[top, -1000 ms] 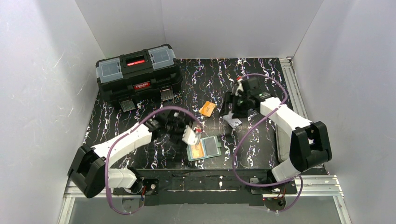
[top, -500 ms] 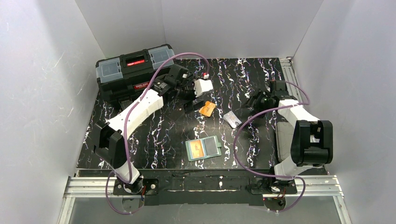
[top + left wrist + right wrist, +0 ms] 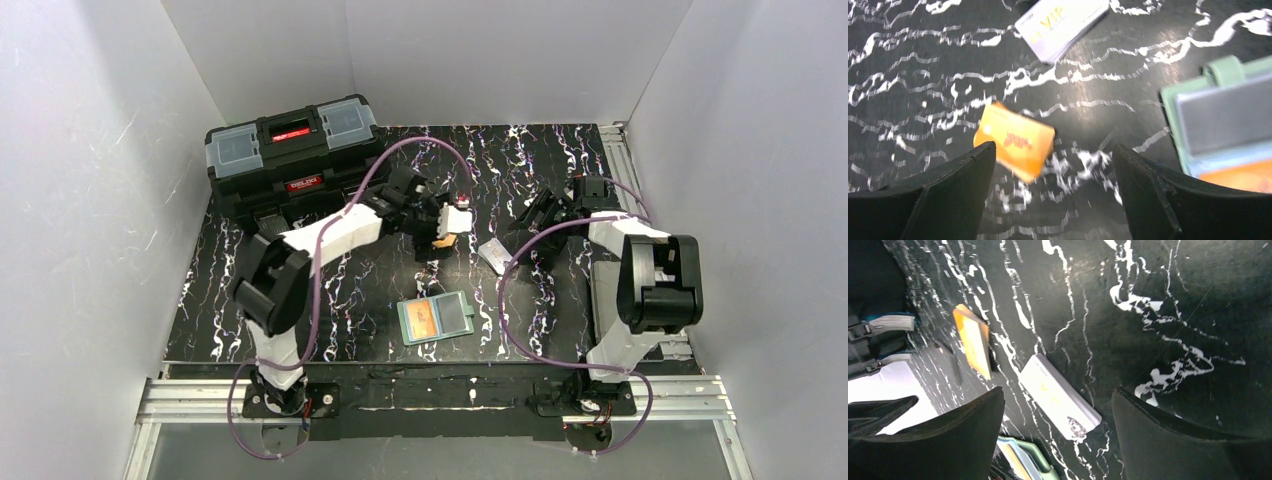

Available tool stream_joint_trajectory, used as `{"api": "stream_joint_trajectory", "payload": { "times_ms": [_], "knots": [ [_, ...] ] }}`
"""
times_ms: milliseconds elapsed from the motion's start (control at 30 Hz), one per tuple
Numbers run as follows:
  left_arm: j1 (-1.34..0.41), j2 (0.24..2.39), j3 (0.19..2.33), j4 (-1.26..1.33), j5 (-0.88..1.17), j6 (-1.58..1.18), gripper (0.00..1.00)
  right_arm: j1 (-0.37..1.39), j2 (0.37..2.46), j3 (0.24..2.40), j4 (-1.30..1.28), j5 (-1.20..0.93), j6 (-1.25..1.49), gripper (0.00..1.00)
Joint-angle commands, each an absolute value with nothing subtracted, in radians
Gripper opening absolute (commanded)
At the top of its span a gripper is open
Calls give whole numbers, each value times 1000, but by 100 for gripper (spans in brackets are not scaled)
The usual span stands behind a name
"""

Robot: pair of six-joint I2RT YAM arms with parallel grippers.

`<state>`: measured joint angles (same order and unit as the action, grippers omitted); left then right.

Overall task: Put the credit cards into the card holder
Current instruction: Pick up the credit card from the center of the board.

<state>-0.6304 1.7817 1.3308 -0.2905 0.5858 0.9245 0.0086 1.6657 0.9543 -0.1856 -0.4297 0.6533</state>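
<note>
Our main worry was the orange card. It lay on the marbled black table, thick like a small stack and glossy, with a clear side edge for a finger to catch. The left gripper hung just above it, jaws wide apart and empty. We judged that closing from there could skate the fingers across the card's face, or shove it sideways rather than lift it.

The right gripper was also spread and empty, poised over the white card, which lay just beside the orange one. With both arms working so near each other, we thought a descent by both at once risked a knock between them or a nudged card.

The card holder sat loose, nearer the front edge and apart from both cards. Pressing a card into a slot could simply slide it along the table.

As for looks, the orange card was bright, with darker print we could not read through the blur. The white card carried gold "VIP" lettering. The card holder lay open, mint-green at the rim and snap tab. One half showed a grey panel and the other an orange patch, which we could not be sure was a card.
</note>
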Motion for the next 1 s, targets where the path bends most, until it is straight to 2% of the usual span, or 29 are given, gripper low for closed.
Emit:
{"api": "stream_joint_trajectory", "payload": {
  "times_ms": [0,100,300,633,967],
  "knots": [
    [-672,1891,1357,7,657,935,81,9,1734,994,-93,-481,655,85],
    [-688,1979,1435,36,676,929,75,9,1768,995,-76,-503,660,84],
    [-696,2073,1514,63,702,886,70,9,1793,934,-13,-541,686,81],
    [-713,2095,1532,38,741,839,68,50,1792,841,52,-553,723,78],
    [-707,2059,1469,-30,735,926,65,77,1710,763,3,-518,707,78]
  ]
}}
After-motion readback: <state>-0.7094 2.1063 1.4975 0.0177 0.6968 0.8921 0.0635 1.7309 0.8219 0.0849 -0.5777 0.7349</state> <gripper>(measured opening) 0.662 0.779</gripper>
